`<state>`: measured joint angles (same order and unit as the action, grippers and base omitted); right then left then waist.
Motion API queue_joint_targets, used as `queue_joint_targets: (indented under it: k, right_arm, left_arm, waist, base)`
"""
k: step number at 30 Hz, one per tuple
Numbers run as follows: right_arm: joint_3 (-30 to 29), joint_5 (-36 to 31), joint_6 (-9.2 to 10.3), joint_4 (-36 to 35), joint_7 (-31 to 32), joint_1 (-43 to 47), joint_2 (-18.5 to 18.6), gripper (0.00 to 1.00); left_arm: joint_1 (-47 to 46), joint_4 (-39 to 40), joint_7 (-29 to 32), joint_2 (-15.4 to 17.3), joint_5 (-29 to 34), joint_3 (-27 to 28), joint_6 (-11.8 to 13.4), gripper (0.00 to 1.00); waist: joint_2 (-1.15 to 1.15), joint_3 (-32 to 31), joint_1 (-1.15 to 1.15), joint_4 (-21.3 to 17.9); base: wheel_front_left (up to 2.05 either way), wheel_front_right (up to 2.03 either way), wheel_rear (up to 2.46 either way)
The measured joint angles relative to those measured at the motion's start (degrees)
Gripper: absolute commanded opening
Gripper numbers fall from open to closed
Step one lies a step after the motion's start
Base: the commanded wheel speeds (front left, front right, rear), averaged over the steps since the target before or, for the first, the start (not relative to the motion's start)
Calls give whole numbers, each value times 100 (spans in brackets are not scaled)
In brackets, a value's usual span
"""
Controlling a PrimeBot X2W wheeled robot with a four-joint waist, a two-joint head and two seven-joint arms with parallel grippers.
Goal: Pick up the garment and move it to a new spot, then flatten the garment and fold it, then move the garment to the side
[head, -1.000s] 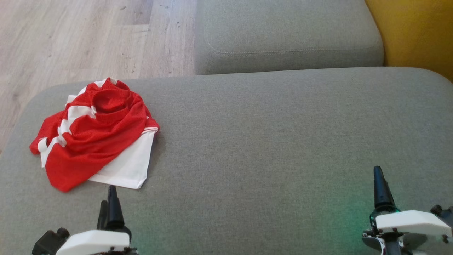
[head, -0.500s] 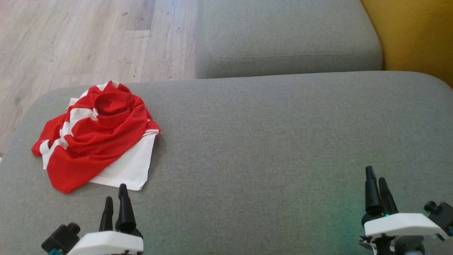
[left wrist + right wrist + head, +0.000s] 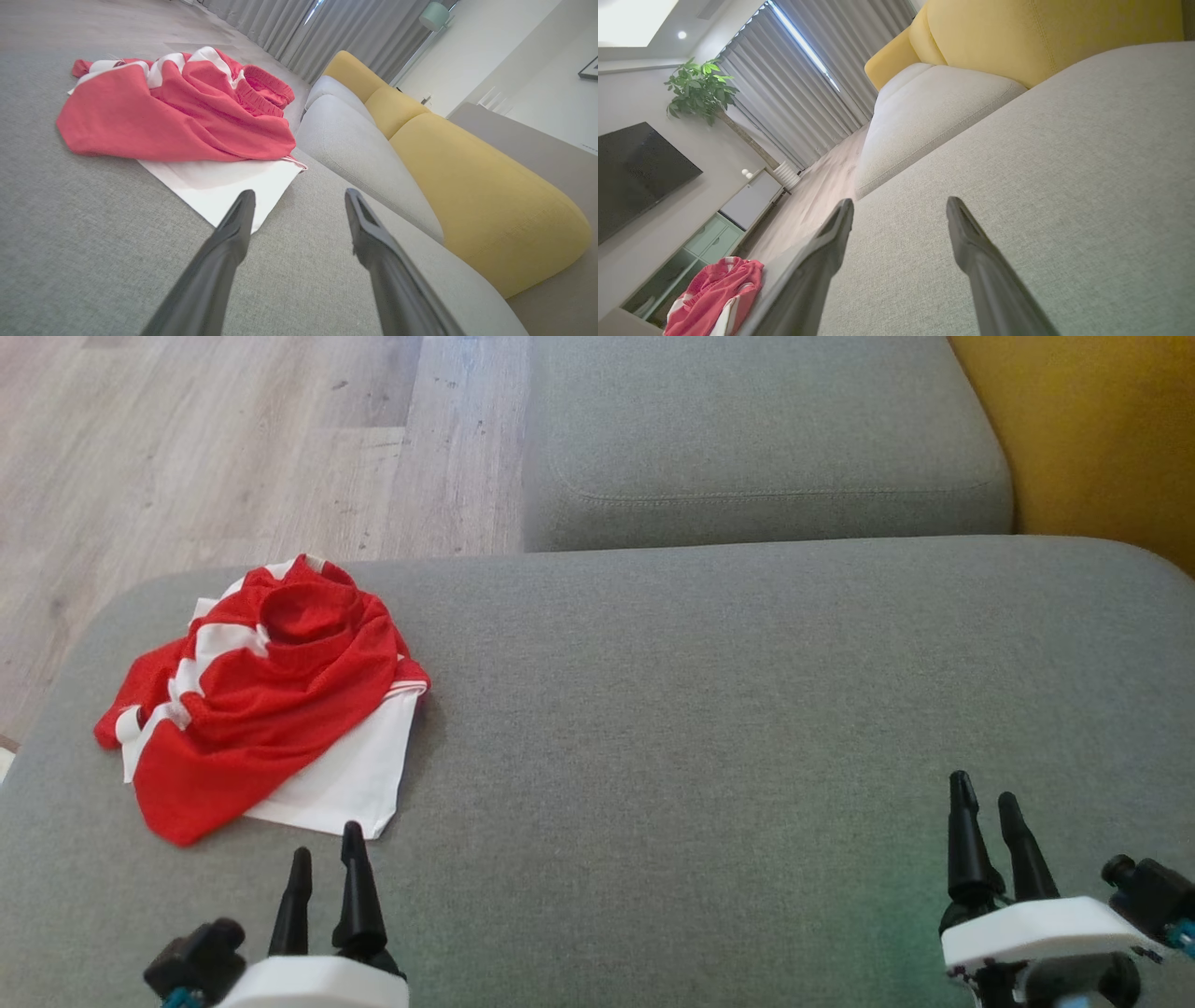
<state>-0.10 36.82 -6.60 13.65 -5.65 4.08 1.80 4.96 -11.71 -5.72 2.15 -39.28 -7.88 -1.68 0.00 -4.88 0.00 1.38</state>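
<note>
- A wide grey seat cushion [image 3: 700,709] took up most of the head view, and every place below is given from it.
- The garment [image 3: 261,700], red mesh with white bands, lay crumpled on the cushion's left part, close to its far left corner.
- A flat white panel stuck out from under the red folds towards the cushion's near edge. How far it ran underneath was hidden.
- A ribbed red opening sat on top of the heap. The cloth was so bunched that its cut could not be made out.
- The left tool [image 3: 327,840] hovered over the cushion's near left edge with its two dark fingers released and spread. Nothing was between them, and the tips stopped just short of the white corner without touching it.
- The right tool [image 3: 982,787] hovered over the cushion's near right edge, also released and empty, with bare grey fabric under it.
- Both white wrist housings were cut off by the bottom of the head view.
- In the right wrist view the garment showed small at the cushion's far end, partly behind one finger and cut by the frame's edge.
- Beyond the cushion's far edge sat a second grey cushion [image 3: 766,429], with a yellow backrest [image 3: 1092,429] at its right.
- Pale wood floor [image 3: 187,448] lay past the cushion's far left corner.
</note>
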Motion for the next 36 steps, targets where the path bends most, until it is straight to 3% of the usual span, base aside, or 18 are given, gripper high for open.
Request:
queue_joint_targets:
  k: [31, 36]
  right_arm:
    - [428, -2174, -12, -131, -505, 155, 18, 100]
    - [504, -2532, -20, -156, -602, 186, 21, 100]
  left_arm:
    - [43, 169, -516, 42, 2243, -398, 178, 100]
    - [127, 158, -597, 55, 2594, -437, 300, 100]
  waist:
    - [0, -211, 0, 65]
    - [0, -246, 0, 60]
  base:
    - [0, 0, 0]
    - [0, 0, 0]
